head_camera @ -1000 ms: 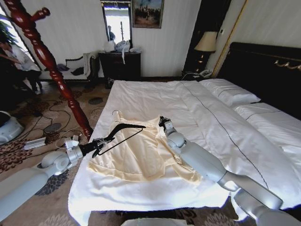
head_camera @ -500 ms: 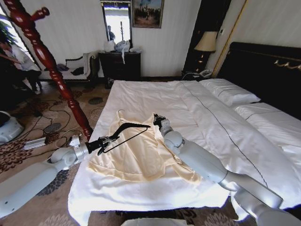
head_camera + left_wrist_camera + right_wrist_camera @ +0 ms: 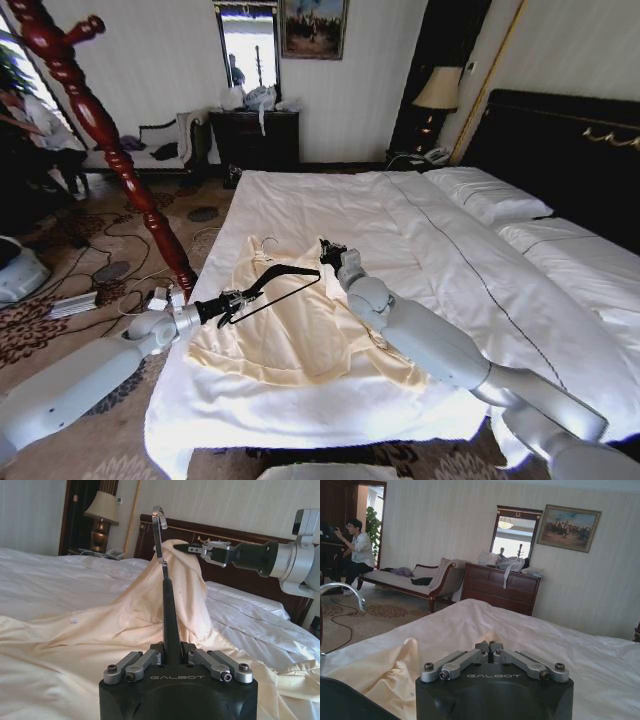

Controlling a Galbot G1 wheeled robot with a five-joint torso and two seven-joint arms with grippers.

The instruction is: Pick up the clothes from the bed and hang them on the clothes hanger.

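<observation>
The clothes, a cream garment point(image 3: 300, 335), lie spread on the near left part of the bed point(image 3: 420, 215). My left gripper point(image 3: 235, 298) is shut on one end of the black clothes hanger point(image 3: 285, 277) and holds it just over the garment's upper part. In the left wrist view the hanger point(image 3: 169, 615) rises from the shut left gripper point(image 3: 171, 652), its metal hook point(image 3: 159, 522) against lifted cloth point(image 3: 180, 585). My right gripper point(image 3: 328, 250) is shut on the garment's top edge and raises it into a peak; it also shows at the top right of the left wrist view.
A tall reddish-brown wooden stand point(image 3: 105, 135) rises beside the bed's left edge, with cables point(image 3: 110, 270) on the carpet around it. White pillows point(image 3: 490, 195) and a black headboard point(image 3: 570, 150) lie to the right. A dark dresser point(image 3: 258, 138) stands at the far wall.
The left gripper has carried the hanger further right over the garment. The right gripper has shifted a little up and left, pulling the garment's top edge up with it.
</observation>
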